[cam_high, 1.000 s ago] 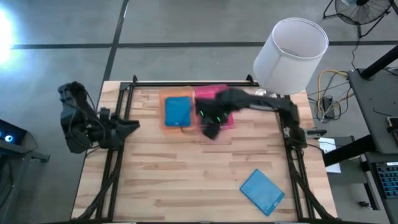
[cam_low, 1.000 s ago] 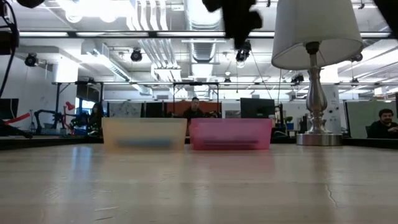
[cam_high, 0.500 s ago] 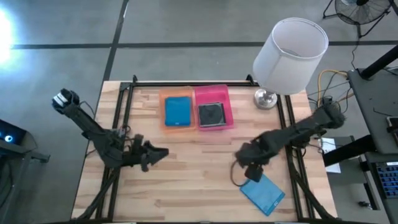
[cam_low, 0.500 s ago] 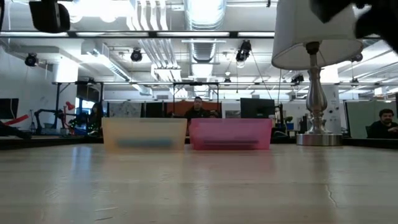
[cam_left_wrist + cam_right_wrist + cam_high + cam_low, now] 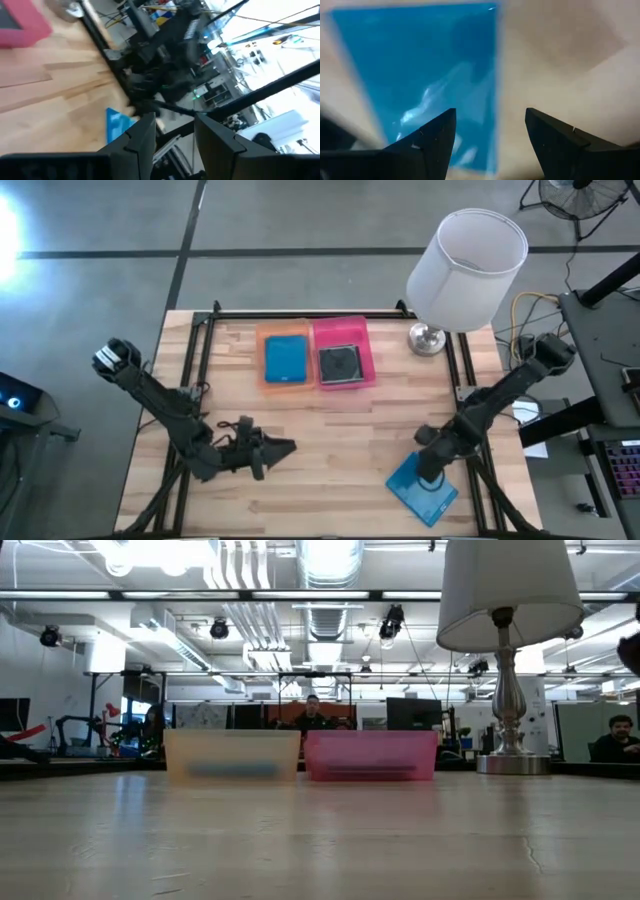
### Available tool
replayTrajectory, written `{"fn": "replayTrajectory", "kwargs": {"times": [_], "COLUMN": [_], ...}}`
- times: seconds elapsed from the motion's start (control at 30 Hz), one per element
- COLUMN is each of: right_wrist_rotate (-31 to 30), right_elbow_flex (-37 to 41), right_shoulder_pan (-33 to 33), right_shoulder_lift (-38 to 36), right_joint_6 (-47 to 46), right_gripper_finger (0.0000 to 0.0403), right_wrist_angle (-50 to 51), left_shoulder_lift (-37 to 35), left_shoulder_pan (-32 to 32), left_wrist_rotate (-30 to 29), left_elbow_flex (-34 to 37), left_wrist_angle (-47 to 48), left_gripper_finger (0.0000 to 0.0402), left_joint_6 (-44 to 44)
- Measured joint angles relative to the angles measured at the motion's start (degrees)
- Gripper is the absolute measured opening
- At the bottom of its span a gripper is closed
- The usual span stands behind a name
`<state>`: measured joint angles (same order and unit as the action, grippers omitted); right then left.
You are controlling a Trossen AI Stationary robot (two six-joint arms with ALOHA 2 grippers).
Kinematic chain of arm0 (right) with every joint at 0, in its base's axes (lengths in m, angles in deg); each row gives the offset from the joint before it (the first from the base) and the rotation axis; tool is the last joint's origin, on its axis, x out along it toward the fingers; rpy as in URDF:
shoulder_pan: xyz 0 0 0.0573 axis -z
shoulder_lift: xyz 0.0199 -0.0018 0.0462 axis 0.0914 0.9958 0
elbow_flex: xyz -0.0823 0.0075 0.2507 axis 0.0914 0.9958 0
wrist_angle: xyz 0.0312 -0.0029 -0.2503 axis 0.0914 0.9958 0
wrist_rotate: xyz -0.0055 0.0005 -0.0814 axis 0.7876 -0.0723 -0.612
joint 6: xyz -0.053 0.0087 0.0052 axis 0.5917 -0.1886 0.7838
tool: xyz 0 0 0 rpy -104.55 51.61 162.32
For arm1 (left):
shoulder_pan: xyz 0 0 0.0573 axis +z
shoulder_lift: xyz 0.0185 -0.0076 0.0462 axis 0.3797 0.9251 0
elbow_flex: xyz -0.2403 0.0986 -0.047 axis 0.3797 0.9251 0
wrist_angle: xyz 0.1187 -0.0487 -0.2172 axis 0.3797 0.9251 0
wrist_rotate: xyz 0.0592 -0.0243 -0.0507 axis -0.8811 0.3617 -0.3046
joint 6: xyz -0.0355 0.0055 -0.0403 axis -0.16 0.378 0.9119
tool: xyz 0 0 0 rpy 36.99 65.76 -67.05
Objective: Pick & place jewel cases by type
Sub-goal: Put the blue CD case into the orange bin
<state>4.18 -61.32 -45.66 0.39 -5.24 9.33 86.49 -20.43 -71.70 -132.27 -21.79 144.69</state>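
A bright blue jewel case (image 5: pixel 425 492) lies flat on the wooden table near its front right; it fills about the left half of the right wrist view (image 5: pixel 420 65). My right gripper (image 5: pixel 431 468) (image 5: pixel 490 111) is open just over the case's far edge, with one finger above the case and one above bare wood. Another blue case (image 5: pixel 286 358) lies in the orange tray (image 5: pixel 263 360). A dark case (image 5: pixel 341 364) lies in the pink tray (image 5: pixel 370 355). My left gripper (image 5: pixel 283 448) (image 5: pixel 175 120) is open and empty over the table's near middle, pointing right.
A lamp with a white shade (image 5: pixel 466 268) stands at the table's far right, and its base (image 5: pixel 428 338) is beside the pink tray. Black frame rails (image 5: pixel 190 360) run along the table's sides. In the low view both trays (image 5: pixel 232 755) (image 5: pixel 370 755) stand at the back, with people beyond.
My right gripper has swung from over the pink tray toward the table's near right and come down over the blue case. My left gripper has come out from the table's left edge toward the near middle. The dark case now shows lying in the pink tray.
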Motion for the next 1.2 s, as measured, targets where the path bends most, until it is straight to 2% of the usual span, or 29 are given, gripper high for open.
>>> {"fn": "replayTrajectory", "kwargs": {"times": [0.2,0.33,0.5,0.7,0.9,1.03,1.1,1.2], "right_wrist_rotate": [-2.19,-2.75,-3.74,-17.19,-22.48,-23.08,-23.18,-21.52], "right_elbow_flex": [7.37,8.93,7.83,4.42,0.82,-2.10,-4.74,-7.95], "right_shoulder_pan": [-2.13,-2.46,-1.39,5.29,14.53,19.61,20.67,21.56], "right_shoulder_lift": [-2.10,0.53,4.50,9.36,16.66,20.36,19.44,17.51], "right_joint_6": [-2.34,-2.60,-2.82,-4.91,1.12,6.59,9.11,13.04], "right_gripper_finger": [0.0233,0.0233,0.0233,0.0231,0.0226,0.0226,0.0226,0.0226], "right_wrist_angle": [-16.33,-18.98,-20.85,-23.78,-38.77,-51.97,-51.72,-41.36], "left_shoulder_lift": [3.62,5.26,6.18,6.24,6.11,6.09,6.35,8.65], "left_shoulder_pan": [0.01,0.01,-0.06,-0.16,-0.56,-1.18,-1.38,-1.38], "left_wrist_rotate": [0.04,0.82,2.80,4.94,7.93,8.18,9.81,16.75], "left_elbow_flex": [-8.16,-10.83,-11.07,-10.83,-10.83,-10.83,-10.83,-10.79], "left_wrist_angle": [11.03,15.33,15.91,18.72,19.63,24.54,28.71,33.62], "left_gripper_finger": [0.0119,0.0119,0.0119,0.0119,0.0119,0.0119,0.0119,0.0117], "left_joint_6": [0.87,3.27,5.09,6.90,6.91,10.04,16.13,23.50]}}
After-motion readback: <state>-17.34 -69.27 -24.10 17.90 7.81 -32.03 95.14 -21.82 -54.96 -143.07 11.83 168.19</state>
